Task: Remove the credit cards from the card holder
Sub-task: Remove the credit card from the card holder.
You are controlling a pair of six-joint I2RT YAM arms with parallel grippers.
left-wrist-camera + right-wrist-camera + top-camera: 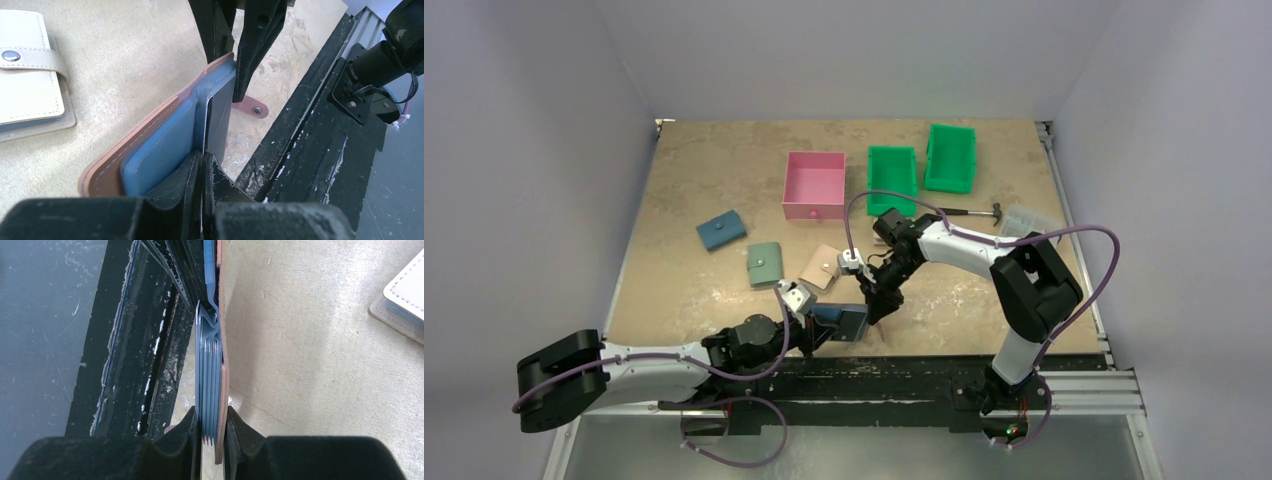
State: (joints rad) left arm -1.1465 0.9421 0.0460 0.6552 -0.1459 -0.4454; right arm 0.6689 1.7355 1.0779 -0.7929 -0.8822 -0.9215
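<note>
The card holder is held on edge, its near end free beside the clenched left gripper. Just ahead of those fingers, credit cards are seen tucked in the blue lining. The far end is clamped by the right gripper. Behind both, a beige wallet lies on the table.
</note>
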